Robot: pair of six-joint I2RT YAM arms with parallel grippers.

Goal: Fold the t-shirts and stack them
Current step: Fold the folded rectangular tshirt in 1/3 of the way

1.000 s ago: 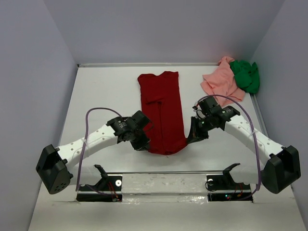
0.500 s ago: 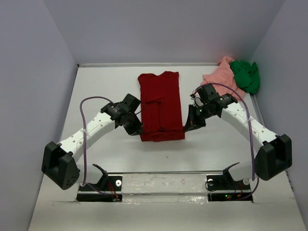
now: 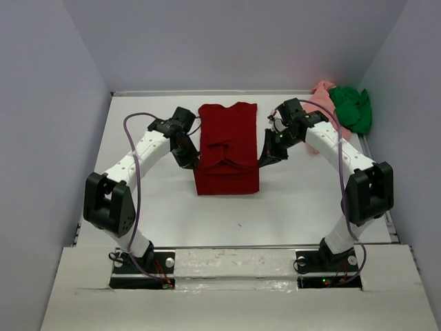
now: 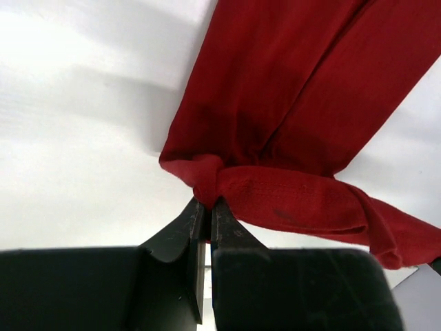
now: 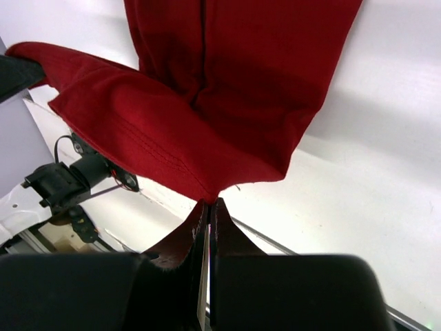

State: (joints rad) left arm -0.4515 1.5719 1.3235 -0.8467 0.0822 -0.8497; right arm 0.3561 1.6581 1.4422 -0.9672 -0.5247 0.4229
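Note:
The dark red t-shirt point(image 3: 227, 148) lies in the middle of the table, its near end doubled back over the rest. My left gripper point(image 3: 191, 163) is shut on the left corner of that lifted hem; in the left wrist view the red cloth point(image 4: 275, 138) bunches at the fingertips point(image 4: 207, 205). My right gripper point(image 3: 264, 159) is shut on the right corner, and the right wrist view has the red shirt point(image 5: 234, 89) hanging from the pinch point(image 5: 209, 202). The salmon pink t-shirt point(image 3: 321, 89) and the bright green t-shirt point(image 3: 351, 107) lie crumpled at the far right corner.
White walls close the table on the left, back and right. A raised rail point(image 3: 234, 258) with the two arm bases runs along the near edge. The pink and green heap sits just behind my right arm's elbow.
Both grippers have carried the red shirt's near hem away from the bases toward the far end, folding it over. The shirt now covers about three quarters of its former length.

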